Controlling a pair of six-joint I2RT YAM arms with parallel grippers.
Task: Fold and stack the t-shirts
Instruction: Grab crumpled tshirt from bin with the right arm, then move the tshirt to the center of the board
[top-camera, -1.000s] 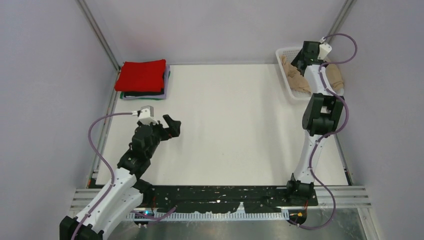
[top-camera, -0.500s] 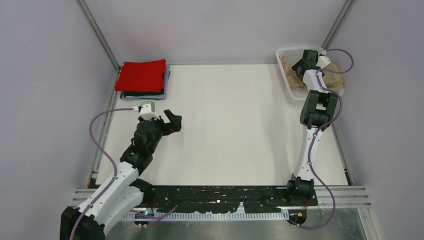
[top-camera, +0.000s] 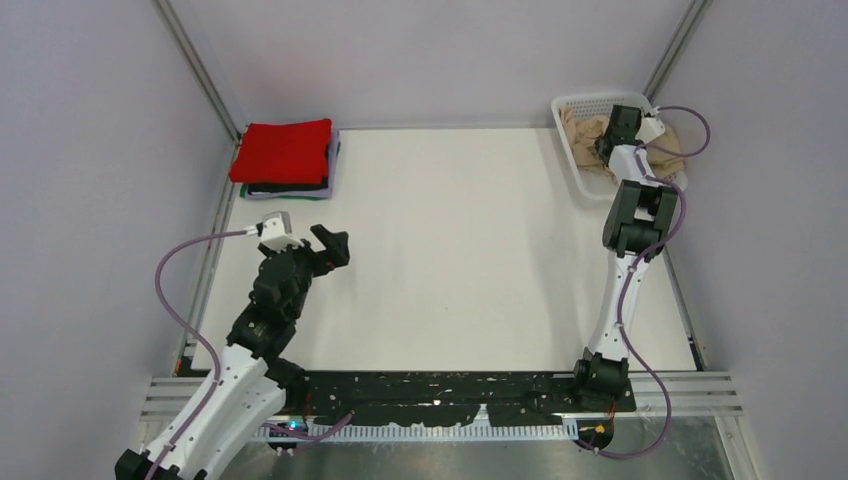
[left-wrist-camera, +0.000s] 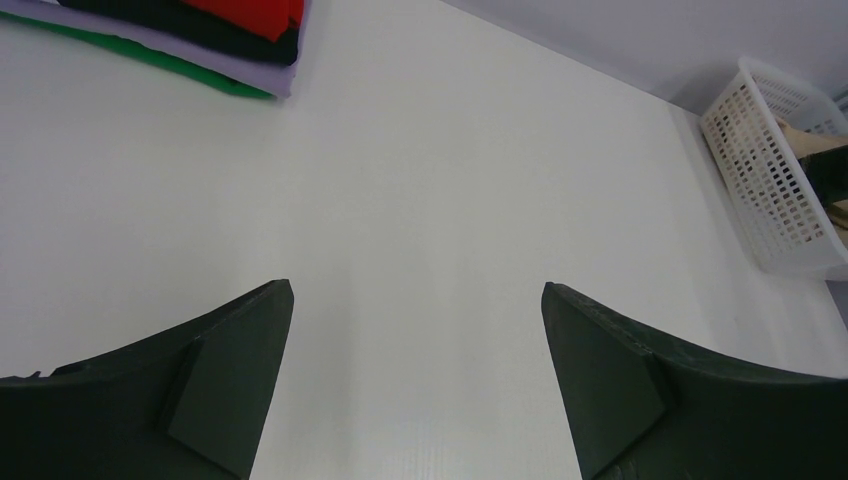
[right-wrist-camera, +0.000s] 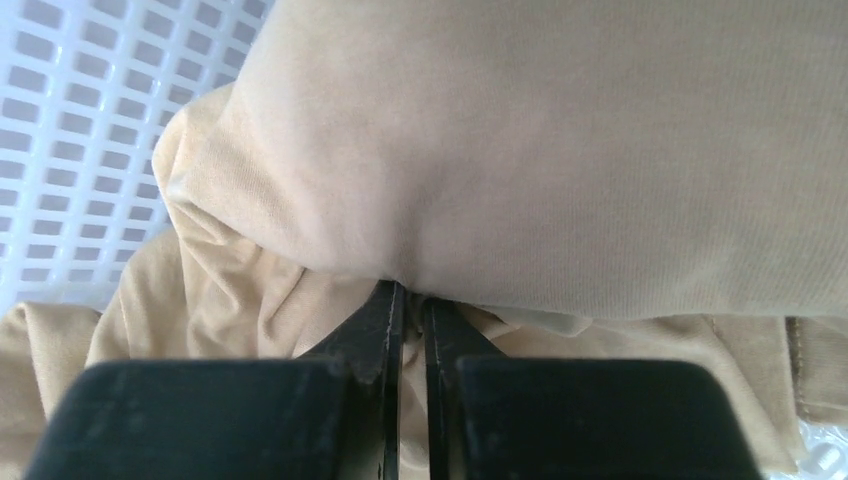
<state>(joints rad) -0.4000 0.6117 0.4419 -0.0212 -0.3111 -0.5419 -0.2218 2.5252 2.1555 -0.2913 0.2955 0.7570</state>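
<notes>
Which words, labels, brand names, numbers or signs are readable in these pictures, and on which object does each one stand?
No readable text in any view.
The beige t-shirt: plain cloth, no print or tag shows.
The folded stack of t-shirts: plain colours, no print shows.
The white basket: bare mesh, no label.
The table: bare white, no marks.

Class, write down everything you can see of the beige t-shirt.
The beige t-shirt is soft, fine-knit cloth, plain and crumpled into loose folds, not yet folded. It lies bunched in the white mesh basket at the far right of the table. The right gripper is shut on one fold.
</notes>
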